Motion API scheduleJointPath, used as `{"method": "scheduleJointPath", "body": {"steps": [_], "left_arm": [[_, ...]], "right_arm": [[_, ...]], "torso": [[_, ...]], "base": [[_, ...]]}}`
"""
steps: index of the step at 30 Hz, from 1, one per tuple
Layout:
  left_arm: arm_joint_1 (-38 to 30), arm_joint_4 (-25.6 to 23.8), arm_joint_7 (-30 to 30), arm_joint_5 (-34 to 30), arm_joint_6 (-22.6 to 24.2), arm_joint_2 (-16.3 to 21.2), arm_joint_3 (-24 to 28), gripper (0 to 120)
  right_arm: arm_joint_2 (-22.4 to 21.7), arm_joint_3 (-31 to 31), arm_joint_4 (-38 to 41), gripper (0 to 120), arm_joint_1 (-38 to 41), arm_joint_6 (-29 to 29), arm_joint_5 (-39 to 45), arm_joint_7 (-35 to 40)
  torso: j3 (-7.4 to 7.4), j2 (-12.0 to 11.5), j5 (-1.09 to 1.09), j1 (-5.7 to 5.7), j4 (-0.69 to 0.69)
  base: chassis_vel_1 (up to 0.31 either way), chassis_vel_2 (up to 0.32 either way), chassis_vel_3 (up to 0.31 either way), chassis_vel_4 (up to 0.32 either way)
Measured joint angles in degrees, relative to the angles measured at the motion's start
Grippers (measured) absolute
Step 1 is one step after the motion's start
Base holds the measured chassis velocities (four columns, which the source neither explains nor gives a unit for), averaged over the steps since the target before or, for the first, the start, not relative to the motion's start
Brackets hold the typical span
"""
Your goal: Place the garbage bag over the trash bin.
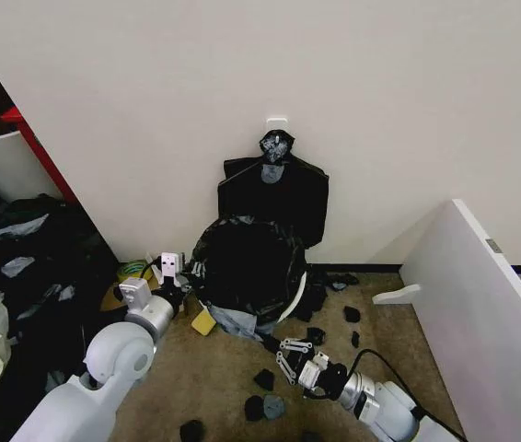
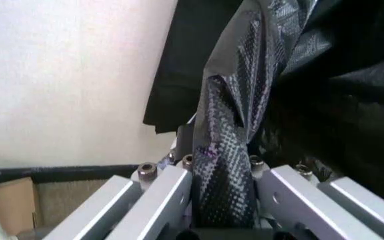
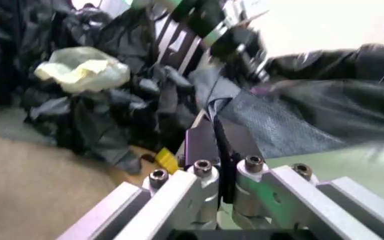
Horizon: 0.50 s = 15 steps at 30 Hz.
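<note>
Bag: the garbage bag (image 1: 242,262) is lying over the mouth of the trash bin (image 1: 290,308), which is tipping toward the robot against the wall (image 1: 150,92); only a sliver of white rim is showing at the robot's right.
Left claw: the left claw (image 1: 170,267) is sitting at the bin's left edge, its jaws pinching a twisted fold of the bag (image 2: 229,150) between them.
Right claw: the right claw (image 1: 288,354) is hovering low near the floor in front of the bin, fingers (image 3: 202,145) nearly together and seemingly gripping the bag's edge.
Risk, tearing: the thin film is looking stretched at the pinch, so a hard pull is likely ripping it.
Risk, slipping: if the right side is let go, the bag is liable to slide off the rim.
Risk, tipping: tugging sideways is likely rolling the leaning bin over.
Clutter: black scraps (image 1: 262,379) are littering the carpet beside the right claw; a yellow block (image 1: 203,321) is lying by the bin's base.
Obstacles: a flat black bundle (image 1: 274,189) is hanging on the wall just behind the bin, and a white panel (image 1: 481,304) is crowding the right arm.
</note>
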Motion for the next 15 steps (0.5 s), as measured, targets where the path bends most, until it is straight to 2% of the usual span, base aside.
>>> {"method": "scheduleJointPath", "body": {"steps": [4,7,8,12,15], "left_arm": [[0.12,-0.73,-0.79,-1.51,1.37,0.04,-0.56,1],[0.74,-1.92,-1.35,-1.76,2.78,0.13,-0.94,1],[0.74,-1.92,-1.35,-1.76,2.78,0.13,-0.94,1],[1.43,-3.89,-2.12,-2.25,4.44,0.08,-1.24,1],[1.74,-4.65,-2.42,-2.28,5.31,0.07,-1.25,1]], "right_arm": [[0.46,0.34,-1.45,0,0.3,0.03,-1.97,0.02],[1.62,2.31,-4.02,0,1.55,0.22,-12.39,4.99],[1.62,2.31,-4.02,0,1.55,0.22,-12.39,4.99],[2.29,4.63,-7.28,0,3.0,0.38,-21.25,11.78],[2.7,5.83,-8.24,0,3.55,0.38,-23.77,14.2]], "torso": [[0.0,0.0,-0.01,0.0,0.0],[0.0,0.0,0.0,0.0,0.0],[0.0,0.0,0.0,0.0,0.0],[0.0,0.0,0.01,0.0,-0.01],[0.0,0.0,-0.01,0.0,0.0]], "base": [[0.0,0.0,0.0,0.0],[0.0,0.0,0.0,0.0],[0.0,0.0,0.0,0.0],[0.0,0.0,0.0,0.0],[0.0,0.0,0.0,0.0]]}}
